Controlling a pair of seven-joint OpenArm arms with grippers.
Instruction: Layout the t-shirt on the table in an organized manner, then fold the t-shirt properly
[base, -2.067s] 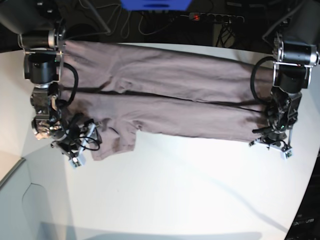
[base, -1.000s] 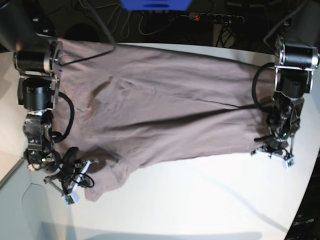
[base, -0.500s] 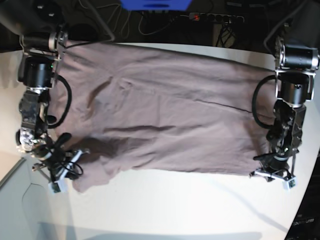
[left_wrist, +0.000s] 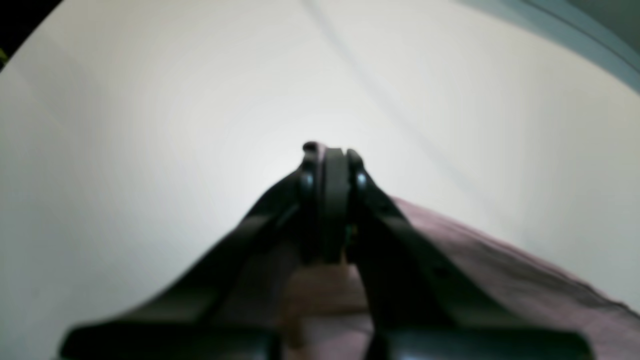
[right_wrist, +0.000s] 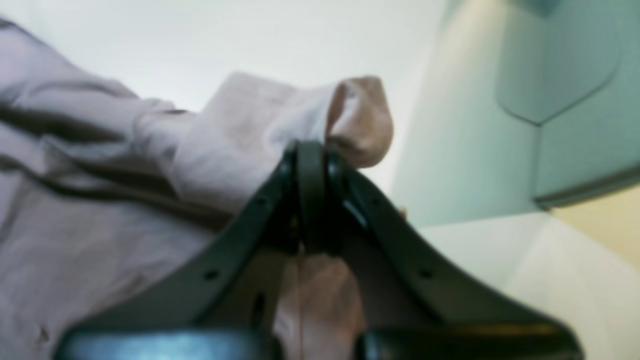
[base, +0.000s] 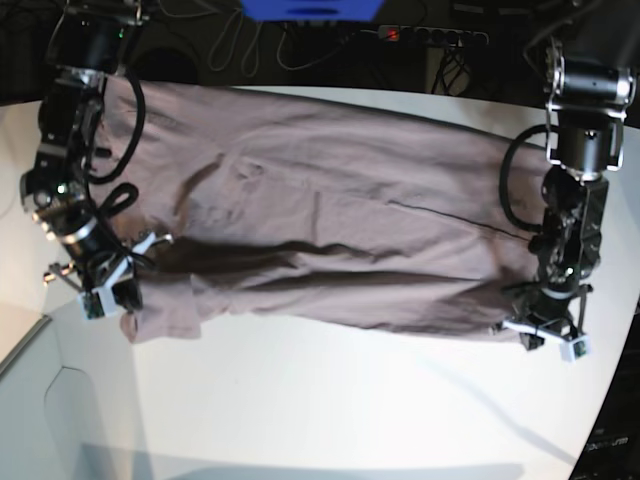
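Observation:
The mauve-grey t-shirt (base: 330, 220) lies spread wide across the white table (base: 350, 400), with a dark fold running along its near part. My right gripper (base: 105, 295) sits at the shirt's near left corner in the base view, shut on a bunched bit of the t-shirt (right_wrist: 240, 130); the right gripper (right_wrist: 310, 155) has cloth sticking out past its tips. My left gripper (base: 540, 335) is at the near right corner, low over the table. In the left wrist view the left gripper (left_wrist: 327, 160) is shut, with the t-shirt's edge (left_wrist: 500, 280) pinched behind its tips.
A power strip (base: 425, 35), cables and a blue object (base: 312, 8) lie beyond the table's far edge. A grey-green panel (base: 40, 420) adjoins the table at the near left, seen also as the panel (right_wrist: 550, 75) in the right wrist view.
The shirt has opened from a doubled strip into a wide sheet as both grippers drew its near edge forward. In the last half second the right gripper moved back a little.

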